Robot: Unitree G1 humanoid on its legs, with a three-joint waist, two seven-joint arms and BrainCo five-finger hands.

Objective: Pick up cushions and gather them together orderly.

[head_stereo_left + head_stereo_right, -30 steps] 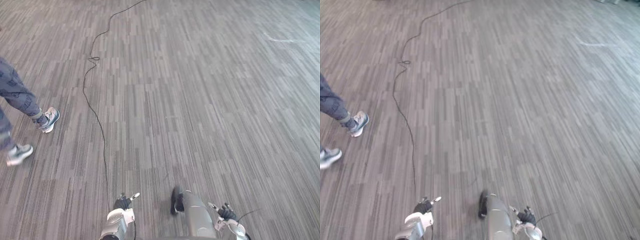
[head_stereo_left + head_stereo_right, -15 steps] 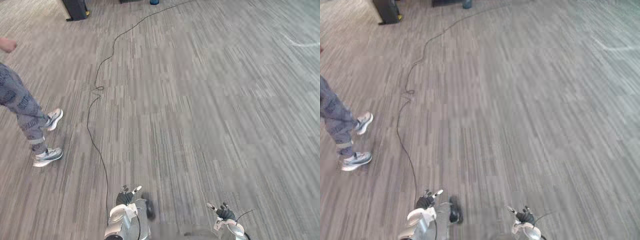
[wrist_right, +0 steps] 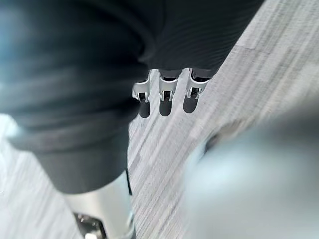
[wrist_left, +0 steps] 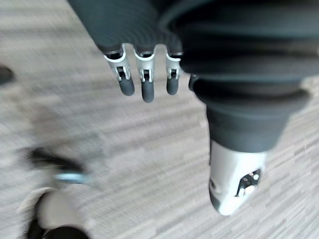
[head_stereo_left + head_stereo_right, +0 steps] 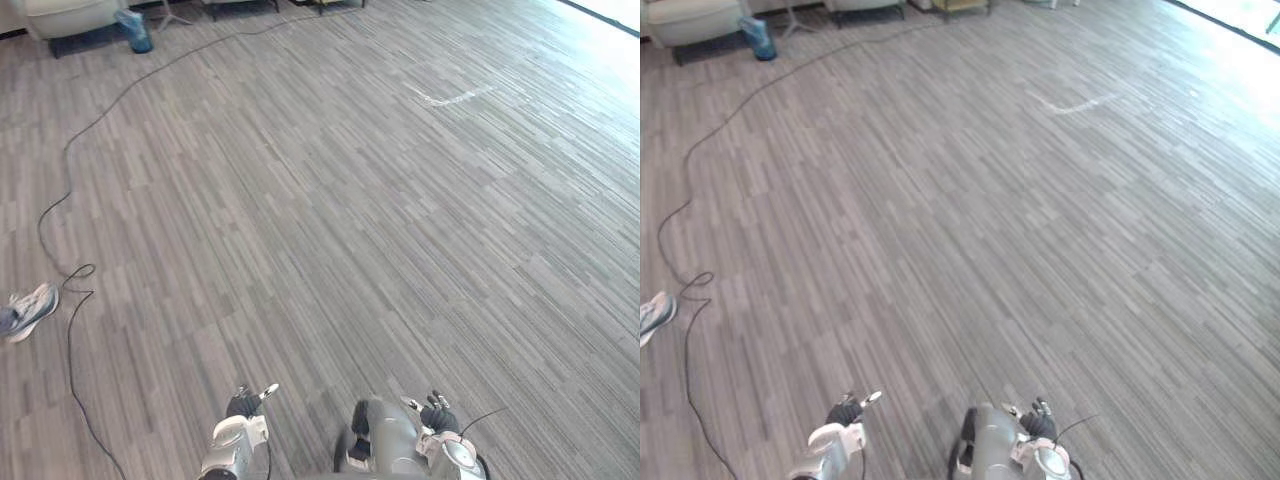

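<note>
I see no cushion on the grey striped carpet (image 5: pixel 330 200) in front of me. My left hand (image 5: pixel 243 404) hangs low at the bottom edge of the left eye view, and my right hand (image 5: pixel 434 416) hangs a little to its right. In the left wrist view the fingers (image 4: pixel 144 84) point straight down over bare carpet and hold nothing. The right hand's fingers (image 3: pixel 167 97) likewise hang straight and empty over the floor. Both hands are open.
A pale sofa (image 5: pixel 62 10) stands at the far left edge of the room, with a blue object (image 5: pixel 133 30) beside it and thin furniture legs (image 5: pixel 175 14) further along. A person's shoe (image 5: pixel 28 310) is at the left edge. A white mark (image 5: pixel 450 97) lies on the carpet.
The whole picture has shifted, so the camera has moved: furniture now shows at the far edge and the person has slid out to the left. Both hands stay low and empty.
</note>
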